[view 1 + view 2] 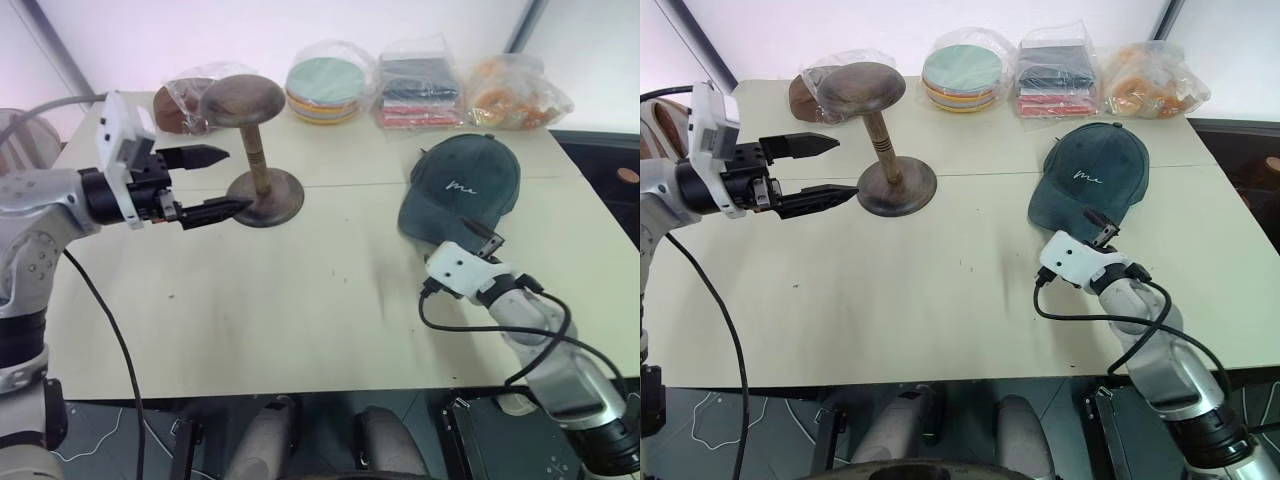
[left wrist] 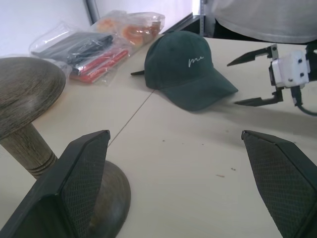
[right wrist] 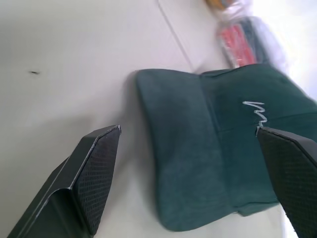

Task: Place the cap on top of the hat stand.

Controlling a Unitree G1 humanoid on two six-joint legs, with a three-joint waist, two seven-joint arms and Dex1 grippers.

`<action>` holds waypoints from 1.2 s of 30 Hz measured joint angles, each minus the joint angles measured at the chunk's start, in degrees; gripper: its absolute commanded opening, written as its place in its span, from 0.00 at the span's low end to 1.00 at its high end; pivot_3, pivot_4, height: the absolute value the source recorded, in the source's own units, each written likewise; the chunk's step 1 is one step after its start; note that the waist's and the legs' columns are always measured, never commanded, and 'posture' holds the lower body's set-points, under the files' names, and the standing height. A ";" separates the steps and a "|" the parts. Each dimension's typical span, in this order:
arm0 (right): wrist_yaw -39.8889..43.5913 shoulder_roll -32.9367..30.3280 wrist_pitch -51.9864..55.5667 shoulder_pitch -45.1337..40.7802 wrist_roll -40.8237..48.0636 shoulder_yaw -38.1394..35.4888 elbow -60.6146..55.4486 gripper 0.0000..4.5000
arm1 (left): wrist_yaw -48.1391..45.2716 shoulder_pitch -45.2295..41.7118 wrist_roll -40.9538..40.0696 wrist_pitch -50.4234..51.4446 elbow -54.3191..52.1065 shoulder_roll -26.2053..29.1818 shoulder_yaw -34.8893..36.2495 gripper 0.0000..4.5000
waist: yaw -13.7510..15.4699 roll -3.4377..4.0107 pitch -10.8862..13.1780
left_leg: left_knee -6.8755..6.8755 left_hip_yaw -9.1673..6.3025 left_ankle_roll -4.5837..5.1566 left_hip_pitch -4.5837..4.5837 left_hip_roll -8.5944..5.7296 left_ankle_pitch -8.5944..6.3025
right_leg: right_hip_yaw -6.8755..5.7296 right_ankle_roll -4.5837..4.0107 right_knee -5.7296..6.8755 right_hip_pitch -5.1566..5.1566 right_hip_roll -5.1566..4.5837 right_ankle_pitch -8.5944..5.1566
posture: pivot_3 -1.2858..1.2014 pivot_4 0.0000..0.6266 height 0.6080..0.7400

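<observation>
On the left, the left gripper (image 1: 212,183) hovers with its jaws spread, empty, its tips just beside the hat stand (image 1: 256,145), which stands upright on the table (image 1: 300,300). Along the far edge lie several plastic bags (image 1: 420,80). To the right, the cap (image 1: 462,188) rests on the table, brim toward the near side. The right gripper (image 2: 247,77) sits at the brim, jaws wide apart, gripping nothing.

Both arms (image 1: 35,225) are silver-grey metal with black joint segments. Each wrist carries a white plastic camera block (image 1: 122,140) — the right one (image 1: 458,270) shows small dark screw holes. Grippers: two black pointed fingers (image 1: 205,155) with cross-hatched inner pads (image 2: 86,168). Black cables (image 1: 470,325) loop off each wrist — lower right and left edge.
</observation>
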 measured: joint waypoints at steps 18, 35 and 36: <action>-8.87 6.75 -2.34 2.94 -14.33 0.83 7.68 0.99 | 1.87 3.26 -2.11 2.08 -3.94 2.05 2.42 1.00 | -0.01 -0.06 -0.05 | -0.01 -0.01 -0.03 0.15 0.00 0.02 | 0.00 0.00 0.05 0.14 0.03 0.00 | 0.52 0.24 1.00; -15.52 10.80 -1.71 -2.11 -18.09 0.77 18.03 0.99 | 4.26 5.67 -4.31 3.68 -6.68 3.69 4.84 1.00 | 0.11 -0.37 -0.24 | -0.09 -0.03 0.30 0.93 -0.01 -0.20 | -0.01 -0.02 -0.05 0.72 0.01 -0.01 | 0.52 0.24 1.00; -15.87 10.85 -1.71 -2.43 -18.09 0.77 18.54 0.99 | 4.35 5.81 -4.32 3.83 -6.84 3.77 4.89 1.00 | 0.12 -0.37 -0.24 | -0.09 -0.04 0.30 0.94 -0.01 -0.20 | -0.01 -0.02 -0.05 0.72 0.01 -0.01 | 0.52 0.24 1.00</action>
